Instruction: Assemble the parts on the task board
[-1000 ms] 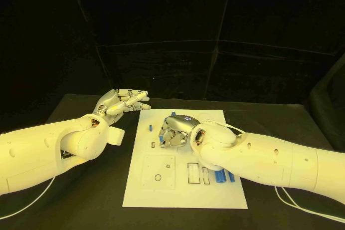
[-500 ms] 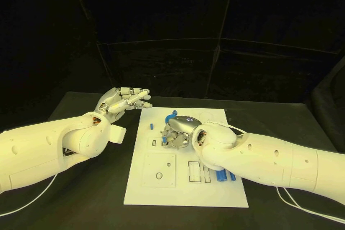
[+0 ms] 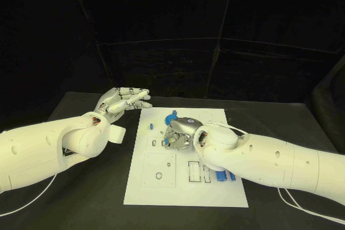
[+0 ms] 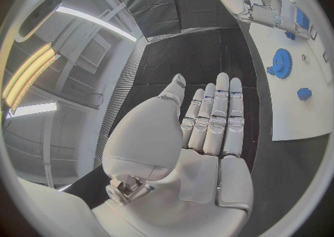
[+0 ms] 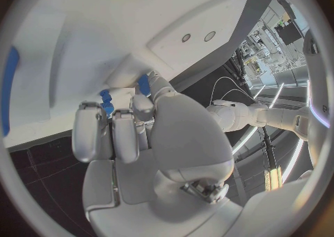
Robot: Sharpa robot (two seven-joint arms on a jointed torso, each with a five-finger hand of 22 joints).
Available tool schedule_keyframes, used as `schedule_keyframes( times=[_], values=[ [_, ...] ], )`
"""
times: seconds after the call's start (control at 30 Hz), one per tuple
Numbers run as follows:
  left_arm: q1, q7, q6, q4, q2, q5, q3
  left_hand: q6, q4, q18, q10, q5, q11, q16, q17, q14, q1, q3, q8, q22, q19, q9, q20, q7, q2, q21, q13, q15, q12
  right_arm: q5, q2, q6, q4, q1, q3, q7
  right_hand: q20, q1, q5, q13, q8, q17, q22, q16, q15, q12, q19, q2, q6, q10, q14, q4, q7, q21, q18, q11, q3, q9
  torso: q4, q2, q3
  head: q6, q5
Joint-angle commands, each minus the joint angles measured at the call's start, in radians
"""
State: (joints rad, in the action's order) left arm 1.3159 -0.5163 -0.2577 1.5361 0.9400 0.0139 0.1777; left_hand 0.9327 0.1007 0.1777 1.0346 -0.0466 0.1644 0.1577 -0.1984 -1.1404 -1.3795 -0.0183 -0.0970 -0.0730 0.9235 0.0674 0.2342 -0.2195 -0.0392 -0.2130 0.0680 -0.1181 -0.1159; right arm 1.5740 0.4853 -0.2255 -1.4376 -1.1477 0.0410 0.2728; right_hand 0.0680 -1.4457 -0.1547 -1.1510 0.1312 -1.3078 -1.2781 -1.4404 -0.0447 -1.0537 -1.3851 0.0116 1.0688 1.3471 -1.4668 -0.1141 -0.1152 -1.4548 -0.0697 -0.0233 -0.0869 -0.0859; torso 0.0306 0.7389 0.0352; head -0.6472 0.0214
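right hand (image 5: 132, 137) — fingertips on blue part (image 5: 106, 102)

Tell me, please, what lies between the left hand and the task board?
In the left wrist view, only bare black table separates the left hand from the task board; nothing lies there.

The left robot hand (image 3: 123, 101) hovered raised, fingers straight and together, holding nothing. The right robot hand (image 3: 179, 132) was palm down, fingers curled under; its grasp couldn't be told.
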Motion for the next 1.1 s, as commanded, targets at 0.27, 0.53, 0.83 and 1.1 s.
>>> schedule_keyframes(
  times=[0.27, 0.53, 0.83, 1.1],
  values=[
    [0.001, -0.001, 0.015, -0.001, -0.001, -0.002, -0.001, 0.003, -0.007, 0.007, -0.001, -0.003, 0.005, -0.008, -0.002, -0.003, 0.005, 0.001, 0.003, 0.001, 0.007, -0.001, 0.001, -0.004, -0.006, 0.008, -0.001, -0.002, 0.003, 0.011, 0.003, 0.04, 0.012, 0.003, 0.002, 0.012, 0.004, 0.016, 0.005, 0.028, -0.011, -0.047, 0.01, 0.003, 0.005, 0.034, 0.009, -0.014, -0.002, -0.024, -0.06, 0.0, -0.002, 0.004, 0.005, -0.007, -0.01, 0.004, 0.0, 0.0, 0.0001, -0.004, -0.002],
    [0.001, 0.0, 0.015, -0.002, -0.001, -0.002, -0.001, 0.003, -0.007, 0.007, -0.001, -0.003, 0.005, -0.008, -0.002, -0.003, 0.005, 0.001, 0.003, 0.001, 0.007, -0.001, 0.001, -0.004, -0.006, 0.008, -0.001, -0.002, 0.003, 0.021, 0.008, 0.059, 0.009, 0.004, 0.002, 0.021, 0.005, 0.021, 0.012, 0.035, -0.016, -0.045, 0.013, 0.004, 0.007, 0.044, 0.011, -0.02, -0.006, -0.03, -0.059, 0.0, -0.005, 0.006, 0.004, -0.009, -0.012, 0.005, 0.0002, 0.0, 0.0, -0.007, -0.003],
    [0.001, 0.0, 0.015, -0.004, -0.001, -0.002, -0.001, 0.003, -0.007, 0.007, -0.001, -0.003, 0.005, -0.008, -0.002, -0.003, 0.005, 0.001, 0.003, 0.001, 0.007, -0.001, 0.001, -0.004, -0.006, 0.008, -0.001, -0.002, 0.003, 0.025, 0.009, 0.069, 0.003, 0.005, 0.002, 0.024, 0.008, 0.032, 0.017, 0.051, -0.026, -0.04, 0.022, 0.009, 0.01, 0.065, 0.017, -0.034, -0.015, -0.042, -0.058, 0.0, -0.009, 0.01, 0.002, -0.013, -0.013, 0.009, 0.0012, 0.0, -0.0001, -0.009, -0.003],
    [0.001, 0.001, 0.015, -0.005, -0.001, -0.002, -0.001, 0.003, -0.007, 0.007, -0.001, -0.003, 0.005, -0.008, -0.002, -0.003, 0.005, 0.001, 0.003, 0.001, 0.007, -0.001, 0.001, -0.004, -0.006, 0.008, -0.001, -0.002, 0.003, 0.03, 0.009, 0.076, 0.0, 0.005, 0.002, 0.033, 0.015, 0.059, 0.006, 0.095, -0.046, -0.032, 0.039, 0.016, 0.017, 0.123, 0.029, -0.058, -0.041, -0.073, -0.055, -0.009, -0.018, 0.019, -0.001, -0.021, -0.007, 0.015, 0.0002, 0.001, -0.0003, -0.011, -0.003]
  ],
)
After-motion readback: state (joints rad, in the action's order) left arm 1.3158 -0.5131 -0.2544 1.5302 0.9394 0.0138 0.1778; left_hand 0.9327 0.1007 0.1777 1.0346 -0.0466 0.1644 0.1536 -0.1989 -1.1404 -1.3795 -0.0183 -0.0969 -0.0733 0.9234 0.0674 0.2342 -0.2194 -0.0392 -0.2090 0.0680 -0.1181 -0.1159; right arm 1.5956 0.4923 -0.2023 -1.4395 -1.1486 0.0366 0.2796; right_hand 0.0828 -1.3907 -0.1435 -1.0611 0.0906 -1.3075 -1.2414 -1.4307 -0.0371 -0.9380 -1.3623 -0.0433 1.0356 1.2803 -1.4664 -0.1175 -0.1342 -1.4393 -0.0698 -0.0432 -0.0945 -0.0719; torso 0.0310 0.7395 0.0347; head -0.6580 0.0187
